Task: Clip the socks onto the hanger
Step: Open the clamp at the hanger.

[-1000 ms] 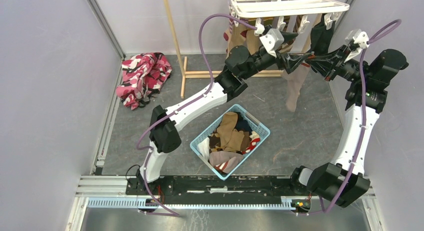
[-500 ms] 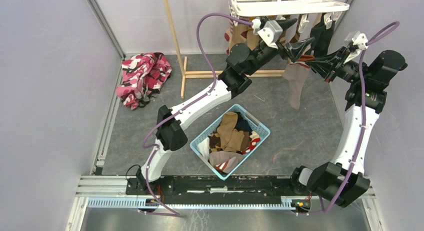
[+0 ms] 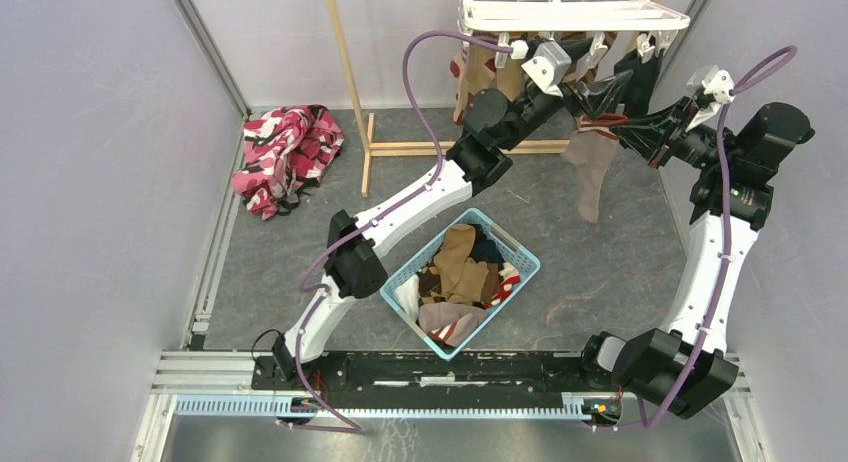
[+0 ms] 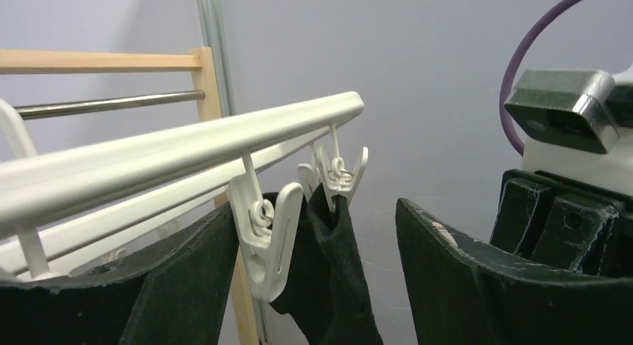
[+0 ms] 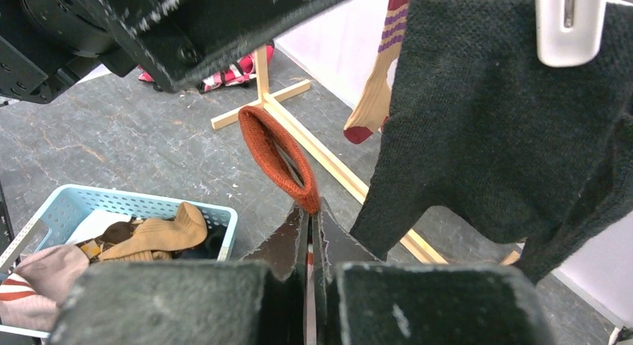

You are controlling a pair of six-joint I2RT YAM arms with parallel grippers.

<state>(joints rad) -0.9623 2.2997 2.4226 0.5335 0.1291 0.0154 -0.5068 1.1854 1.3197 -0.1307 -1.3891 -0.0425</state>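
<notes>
Basket [image 3: 398, 274] of loose socks [image 3: 455, 262] on worktop [image 3: 300, 252], well short of the hanger [image 3: 570, 7]. Right end effector [image 5: 309, 216] below hanger's right side, jaws closed on orange cuff of tan sock [image 3: 588, 177], which dangles free. Left end effector [image 4: 313, 210] just under hanger's front bar, jaws wide apart, holding nothing, a clip [image 4: 270, 240] between them. Black sock [image 4: 332, 285] clipped beyond.
</notes>
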